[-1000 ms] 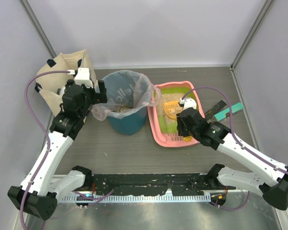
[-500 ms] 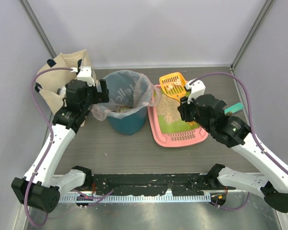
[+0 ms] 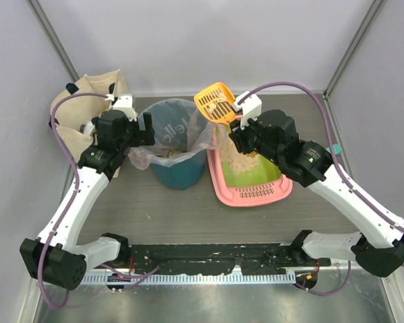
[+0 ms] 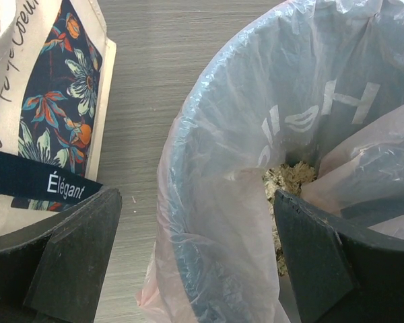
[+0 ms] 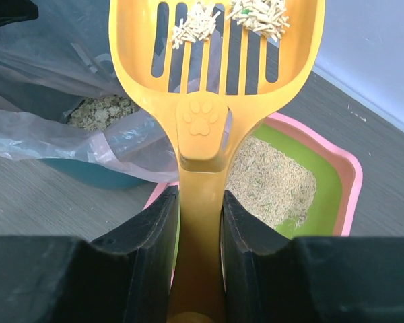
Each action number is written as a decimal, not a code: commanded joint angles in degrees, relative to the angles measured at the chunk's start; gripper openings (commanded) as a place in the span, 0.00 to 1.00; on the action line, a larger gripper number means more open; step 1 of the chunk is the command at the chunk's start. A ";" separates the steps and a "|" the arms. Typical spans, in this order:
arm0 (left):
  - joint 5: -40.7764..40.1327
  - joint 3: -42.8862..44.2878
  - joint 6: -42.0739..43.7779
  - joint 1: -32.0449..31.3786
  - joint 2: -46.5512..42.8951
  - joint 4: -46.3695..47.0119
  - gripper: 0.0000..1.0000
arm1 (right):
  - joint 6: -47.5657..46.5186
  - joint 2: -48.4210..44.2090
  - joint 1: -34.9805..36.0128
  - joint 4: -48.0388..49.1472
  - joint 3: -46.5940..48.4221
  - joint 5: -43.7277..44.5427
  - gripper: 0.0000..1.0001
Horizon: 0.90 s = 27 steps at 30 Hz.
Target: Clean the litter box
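The litter box (image 3: 250,196) is a pink tray with a green floor and beige litter, right of centre; its rim (image 5: 349,165) shows below the scoop. My right gripper (image 3: 234,132) (image 5: 199,202) is shut on the handle of an orange slotted scoop (image 3: 214,102) (image 5: 215,74). The scoop is raised over the gap between the tray and the teal bag-lined bin (image 3: 178,168), with clumps of litter in its head. My left gripper (image 3: 141,128) (image 4: 196,202) is open, its fingers either side of the bin's left rim and bag (image 4: 209,175).
A beige tote bag (image 3: 87,101) (image 4: 54,101) with a floral print stands at the back left, beside the bin. A teal object (image 3: 333,149) lies right of the tray, mostly hidden by my right arm. Walls close in the back and both sides.
My right arm has lifted the scoop out of the litter box and swung it back and left toward the bin. The left gripper has stayed open at the bin's rim.
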 commanded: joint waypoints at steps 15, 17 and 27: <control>8.95 1.25 -1.34 0.26 -0.88 2.96 0.67 | -16.97 9.06 12.18 0.88 9.03 24.35 0.01; 10.01 1.25 -1.78 0.17 -0.79 3.22 0.60 | -18.55 9.59 12.62 0.80 9.65 25.06 0.01; 14.58 1.34 -3.98 0.17 0.79 3.57 0.31 | -26.62 14.86 14.20 3.34 10.70 28.22 0.01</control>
